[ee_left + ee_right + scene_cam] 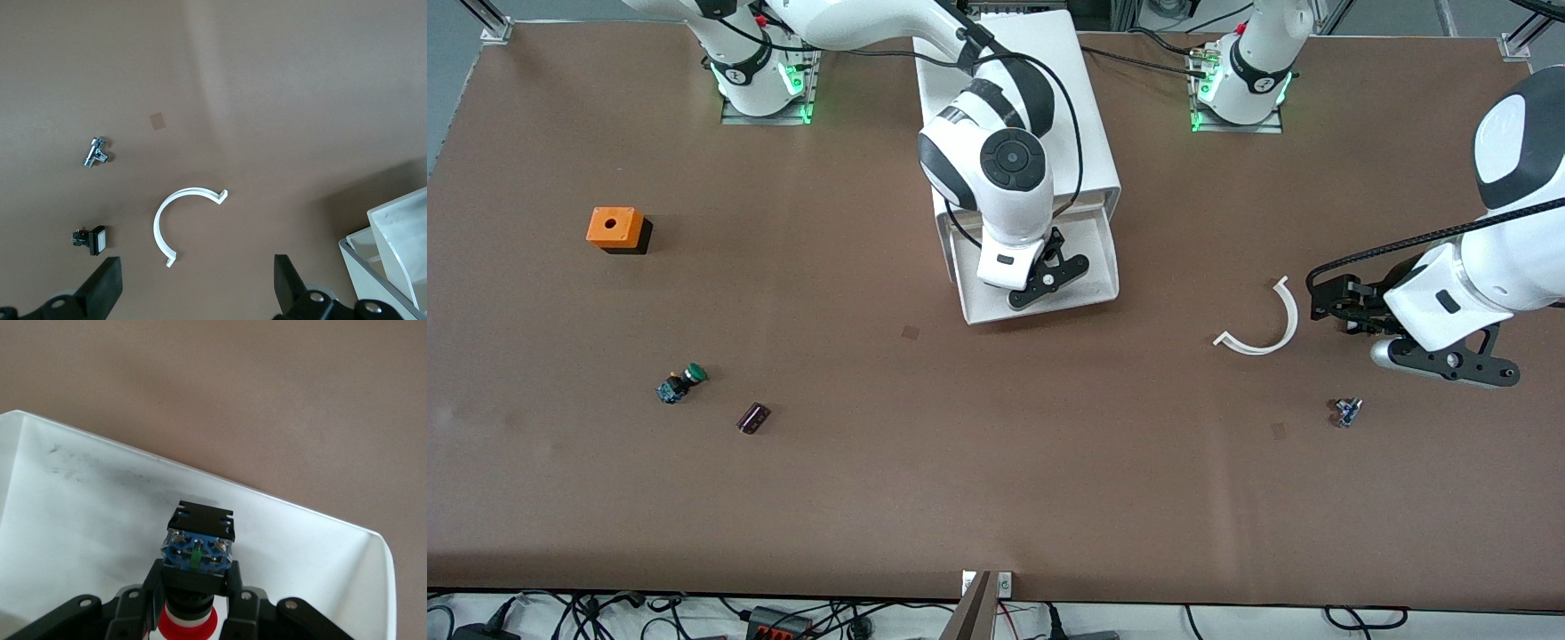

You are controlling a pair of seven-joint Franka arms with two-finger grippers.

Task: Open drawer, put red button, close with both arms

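Against the worktop's edge where the robots' bases stand, midway between them, sits the boxy white plastic cabinet [1049,98] with its uppermost shallow white tray drawer [1107,267] pulled open toward the front camera. Over that open tray hangs the right arm's black two-finger gripper [1049,277]. Its fingers [235,587] are closed around the black body of the small red-capped push-button switch [197,550], gripping it just below the red cap, with the bluish base pointing down toward the scuffed white drawer floor. The button hangs within the tray's walls but I cannot tell whether it touches the floor.

Toward the left arm's end of the worktop, the left arm's black two-finger gripper [1347,307] hovers with its fingers [103,283] spread wide and nothing between them. Beneath it on the brown surface lies a curved white plastic half-ring [1267,324], and nearer the front edge a small silvery metal fitting [1347,412].

Toward the right arm's end, an orange block with a round hole on a black base [615,228] stands well apart from a green-capped push-button [682,383] and a small dark cylinder [753,418], both lying closer to the front edge.
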